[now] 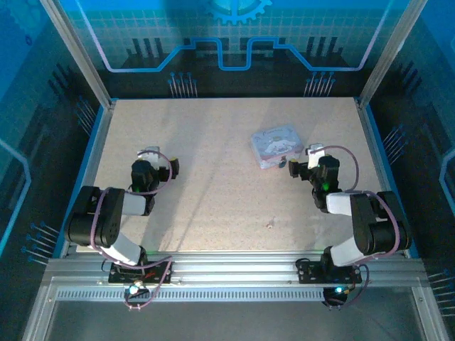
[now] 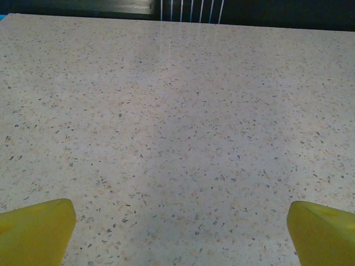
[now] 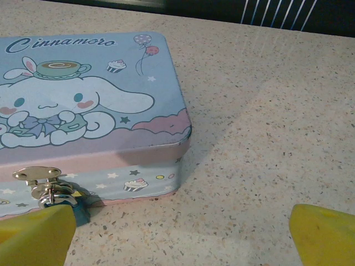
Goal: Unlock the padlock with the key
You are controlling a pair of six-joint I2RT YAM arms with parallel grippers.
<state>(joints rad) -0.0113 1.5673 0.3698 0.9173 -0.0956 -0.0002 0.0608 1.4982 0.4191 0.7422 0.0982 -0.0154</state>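
The padlock (image 3: 81, 211), with a dark bluish body and a thin silvery shackle, hangs from the metal hasp (image 3: 37, 174) on the front of a pale cartoon-printed tin (image 3: 89, 105). My right gripper (image 3: 180, 244) is open just in front of the tin's near corner. Its left fingertip (image 3: 34, 237) is beside the padlock and hides part of it. A tiny pale speck that may be the key (image 1: 270, 225) lies on the table, nearer the front than the tin (image 1: 274, 147). My left gripper (image 2: 180, 238) is open over bare tabletop at the left, holding nothing.
The speckled table (image 1: 213, 192) has blue-edged walls on the left, right and back. Both arms sit low near the front, the left gripper (image 1: 162, 165) and right gripper (image 1: 298, 167) far apart with open surface between them.
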